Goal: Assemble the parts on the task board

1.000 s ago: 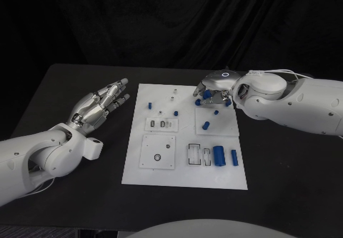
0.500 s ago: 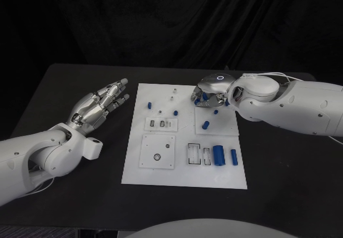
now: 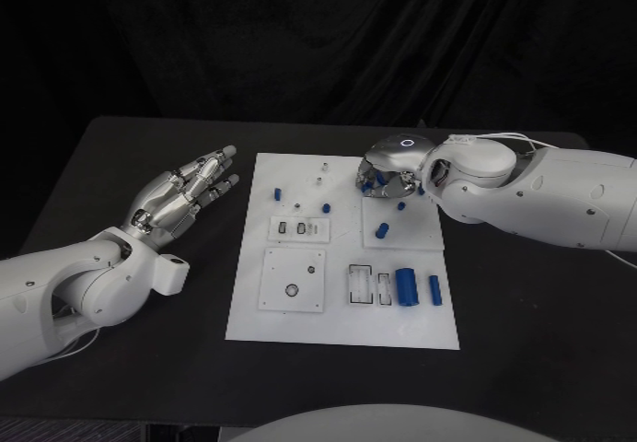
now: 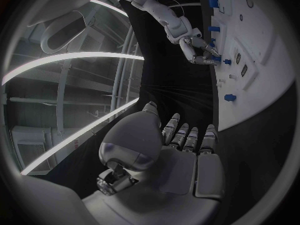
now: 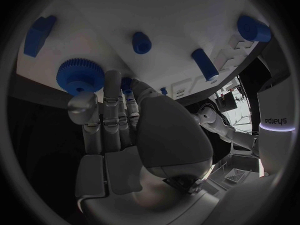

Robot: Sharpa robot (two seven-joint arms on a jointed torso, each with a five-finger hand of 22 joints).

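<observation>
Fingers: right hand (image 3: pixel 387 177) curled onto task board (image 3: pixel 344 327), grasp unclear | left hand (image 3: pixel 186 192) spread | parts (image 3: pixel 406 288) blue cylinders

bare black tabletop (image 3: pixel 133 304) lies open in the lower left and lower right of the frame. the right hand (image 3: pixel 387 178) blocks the task board (image 3: pixel 345 327) at its upper right corner; the left hand (image 3: pixel 186 191) hovers just left of it.

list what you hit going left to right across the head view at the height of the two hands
left hand → small blue part near the board's left edge → small blue part → right hand → white right arm
</observation>
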